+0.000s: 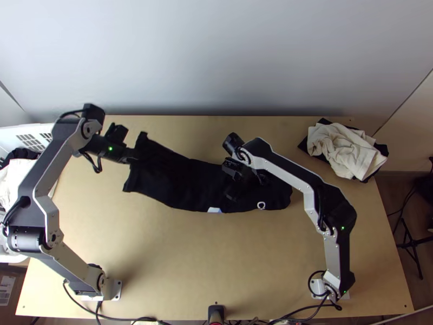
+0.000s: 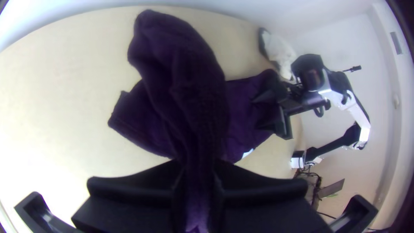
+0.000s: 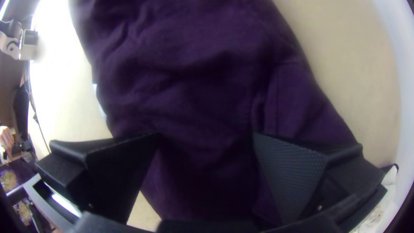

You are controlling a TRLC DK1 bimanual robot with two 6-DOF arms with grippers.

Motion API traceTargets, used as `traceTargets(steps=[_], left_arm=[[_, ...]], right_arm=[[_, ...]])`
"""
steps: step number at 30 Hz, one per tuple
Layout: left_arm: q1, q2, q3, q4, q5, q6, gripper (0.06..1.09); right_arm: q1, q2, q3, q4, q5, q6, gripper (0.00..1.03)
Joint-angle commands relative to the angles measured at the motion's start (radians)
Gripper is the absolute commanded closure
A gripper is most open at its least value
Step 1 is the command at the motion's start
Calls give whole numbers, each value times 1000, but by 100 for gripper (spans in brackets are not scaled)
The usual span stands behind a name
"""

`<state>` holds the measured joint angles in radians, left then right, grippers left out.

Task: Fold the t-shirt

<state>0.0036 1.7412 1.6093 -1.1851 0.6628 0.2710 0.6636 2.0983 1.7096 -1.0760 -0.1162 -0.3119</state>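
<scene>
Nearest the left wrist camera we see the left gripper, its wide black fingers closed on a gathered bit of dark cloth at one end of the t-shirt. From that pinch, in the left wrist view, we follow a thick, rumpled band of fabric leading down to the rest of the garment.

We note the t-shirt lying lengthwise across the middle of the tabletop, long and narrow, wrinkled; how many layers, we cannot tell. On its near edge: a pale patch and a small white curved mark. We make out no wording on either.

Right gripper: over the other half of the t-shirt, fingers spread wide, dark fabric beneath and between them, nothing pinched that we can see.

Far right corner: we log a bunched cream cloth on top of dark cloth. At the left, a white basket with slotted sides, pale and dark fabric in it. Lower left, a pale printed label, its print too small for us.
</scene>
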Motion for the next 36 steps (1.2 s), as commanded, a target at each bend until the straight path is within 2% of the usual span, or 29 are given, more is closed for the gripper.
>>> traceTargets(steps=[1, 5, 10, 18, 22, 30, 36], left_arm=[[-108, -14, 144, -91, 66, -36, 105], [-177, 1, 199, -76, 66, -76, 105], [-243, 37, 258, -36, 66, -142, 105], [-364, 110, 337, 42, 77, -234, 105], [-425, 156, 368, 87, 75, -262, 105], [-531, 222, 417, 271, 75, -395, 105], [-628, 310, 477, 341, 73, -421, 105]], right_arm=[[-4, 11, -13, 16, 1, 2, 4], [-21, -63, 24, -9, -2, 4, 4], [-64, -205, 96, -108, -20, -3, 3], [-142, -437, 94, -211, -31, 11, 3], [-180, -520, 61, -222, -37, 34, 3], [-234, -652, -71, -229, -42, 51, 3], [-305, -710, -162, -229, -42, 43, 3]])
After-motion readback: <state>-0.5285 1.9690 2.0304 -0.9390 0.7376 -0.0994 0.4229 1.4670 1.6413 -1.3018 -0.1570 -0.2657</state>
